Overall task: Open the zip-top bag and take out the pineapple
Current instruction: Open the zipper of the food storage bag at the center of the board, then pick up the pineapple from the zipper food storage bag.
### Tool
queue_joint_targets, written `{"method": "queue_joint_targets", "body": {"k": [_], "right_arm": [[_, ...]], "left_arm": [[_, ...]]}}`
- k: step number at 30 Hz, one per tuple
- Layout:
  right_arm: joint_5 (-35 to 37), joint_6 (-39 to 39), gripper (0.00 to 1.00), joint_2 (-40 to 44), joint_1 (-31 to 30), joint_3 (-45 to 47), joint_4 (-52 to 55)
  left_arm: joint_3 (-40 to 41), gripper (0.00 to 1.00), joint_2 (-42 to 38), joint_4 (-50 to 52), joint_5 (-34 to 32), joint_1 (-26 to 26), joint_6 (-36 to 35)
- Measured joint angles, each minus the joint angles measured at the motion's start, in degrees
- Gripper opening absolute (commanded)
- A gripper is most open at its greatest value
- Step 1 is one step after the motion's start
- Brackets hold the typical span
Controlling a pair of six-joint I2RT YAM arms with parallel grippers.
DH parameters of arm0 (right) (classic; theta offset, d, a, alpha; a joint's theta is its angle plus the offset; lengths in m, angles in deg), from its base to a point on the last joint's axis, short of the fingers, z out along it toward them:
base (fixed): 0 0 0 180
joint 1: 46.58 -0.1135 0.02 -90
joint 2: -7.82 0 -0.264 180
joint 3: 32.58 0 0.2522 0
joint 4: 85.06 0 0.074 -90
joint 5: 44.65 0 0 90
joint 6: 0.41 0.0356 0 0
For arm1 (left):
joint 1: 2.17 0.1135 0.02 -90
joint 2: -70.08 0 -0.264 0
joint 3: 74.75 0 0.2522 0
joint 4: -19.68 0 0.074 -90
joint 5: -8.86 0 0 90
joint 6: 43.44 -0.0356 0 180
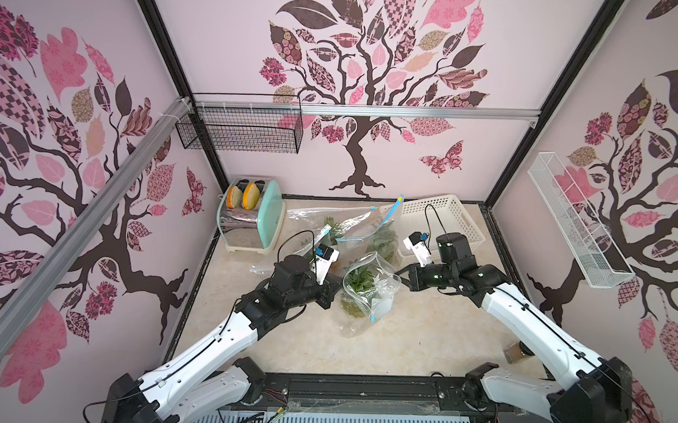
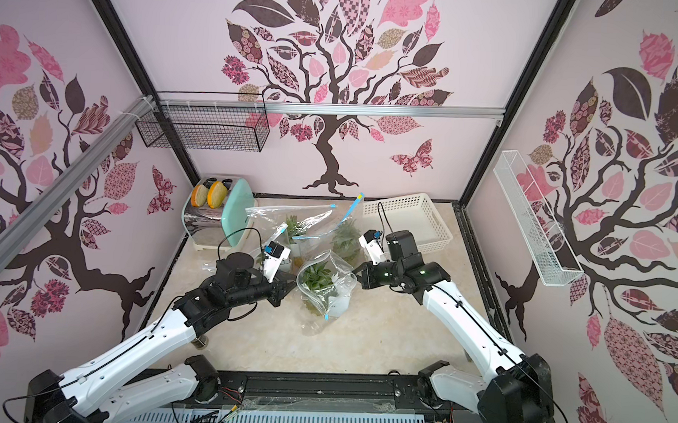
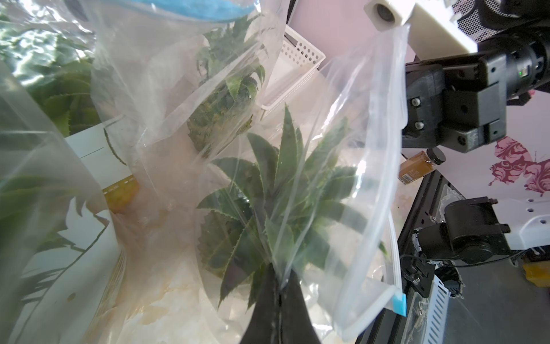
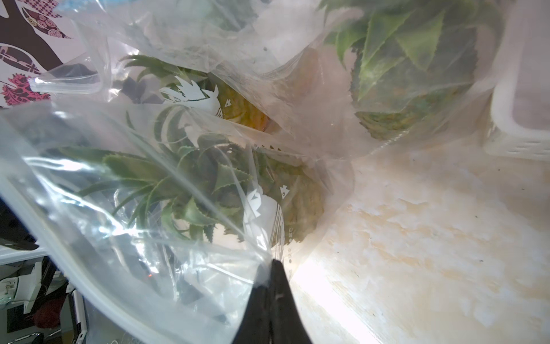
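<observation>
The pineapple (image 1: pixel 358 281) stands crown-up inside the zip-top bag (image 1: pixel 382 301), which sits on the table (image 1: pixel 323 345) between the two grippers. The left gripper (image 3: pixel 279 286) is pinched tight on one lip of the bag's mouth. The right gripper (image 4: pixel 272 265) is pinched on the opposite lip, with film caught between its closed jaws. In both top views the mouth gapes. I judge the pull should run straight apart and level, gently enough that the thin film neither slips nor tears. Beyond both grippers other bagged pineapples (image 1: pixel 383 238) crowd close, and a white basket (image 1: pixel 443 221) sits just beside the right gripper. Back toward the arms' bases the table offers open room.
</observation>
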Motion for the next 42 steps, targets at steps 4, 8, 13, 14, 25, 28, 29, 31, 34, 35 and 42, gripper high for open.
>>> {"method": "queue_joint_targets", "body": {"k": [4, 8, 13, 14, 25, 28, 29, 31, 34, 35, 42], "right_arm": [[2.05, -1.03, 0.29, 0.68, -2.43, -7.45, 5.57], [4.98, -1.31, 0.32, 1.86, -8.92, -17.22, 9.42], [7.65, -0.02, 0.35, 1.25, -17.44, -22.86, 9.94], [7.89, 0.24, 0.37, 0.55, -18.73, -22.91, 9.73], [13.07, 2.14, 0.52, -11.85, -20.46, -20.11, 7.78], [14.53, 2.12, 0.55, -13.68, -20.46, -20.28, 7.69], [14.91, 2.1, 0.61, -14.38, -20.46, -20.68, 7.82], [15.58, 2.01, 0.66, -15.72, -20.46, -21.79, 7.85], [16.37, 1.9, 0.67, -17.05, -20.46, -22.95, 7.72], [16.74, 1.9, 0.67, -17.38, -20.46, -23.34, 7.72], [19.1, 2.23, 0.65, -20.13, -20.48, -25.44, 7.67]], "left_arm": [[0.94, 0.0, 0.15, -2.36, 1.31, 0.0, 1.44], [1.07, 0.0, 0.15, -3.63, 2.08, -0.26, 2.38], [1.16, 0.0, 0.15, -4.24, 2.27, -0.52, 2.8], [1.2, 0.0, 0.15, -4.33, 2.27, -0.61, 2.86], [2.58, 0.0, -0.22, -6.32, 2.29, -1.05, 3.85], [3.08, 0.0, -0.28, -7.13, 2.34, -1.09, 3.96], [3.1, 0.0, -0.28, -7.26, 2.34, -1.09, 4.0], [3.1, 0.0, -0.28, -7.39, 2.34, -1.09, 4.04], [3.43, 0.0, -0.28, -7.96, 2.36, -1.11, 4.07], [3.65, 0.0, -0.26, -8.24, 2.4, -1.14, 4.09], [4.35, 0.0, -0.22, -10.01, 2.97, -1.14, 4.26]]}}
